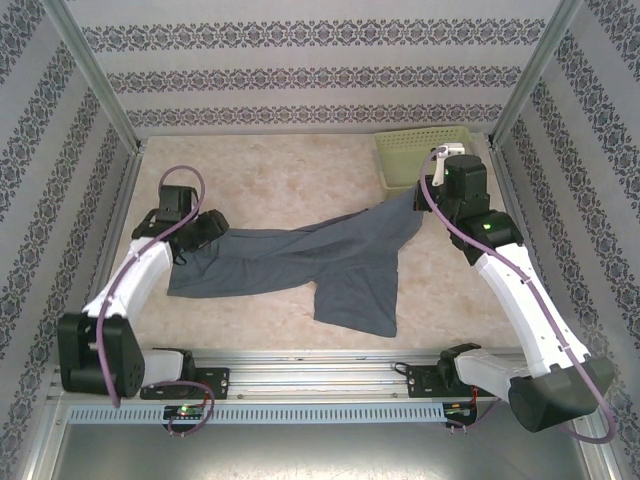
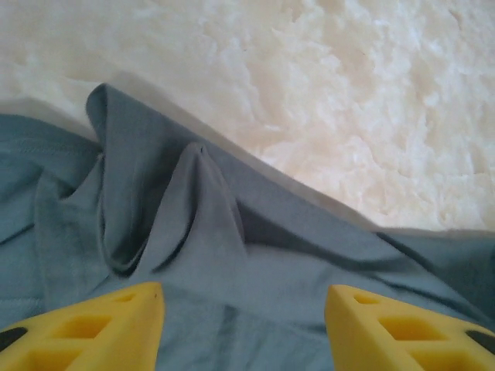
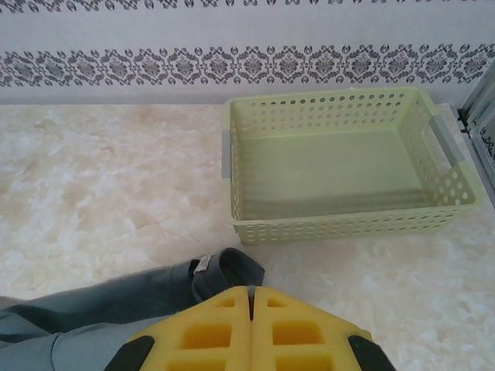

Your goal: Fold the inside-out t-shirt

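By my judgement no fold is made yet: the plain slate blue-grey cloth t-shirt (image 1: 300, 262) lies rumpled across the marbled table (image 1: 280, 180), from its left edge to its far right corner. The left gripper (image 2: 244, 294) gapes wide above it, and the right gripper (image 3: 251, 300) is pinched onto its edge beside the light green perforated basket (image 3: 348, 225)

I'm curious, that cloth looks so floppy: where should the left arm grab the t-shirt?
Probably the raised fold of the t-shirt, standing up just ahead of the left end effector's open fingers; come down from above, pinching across the ridge.
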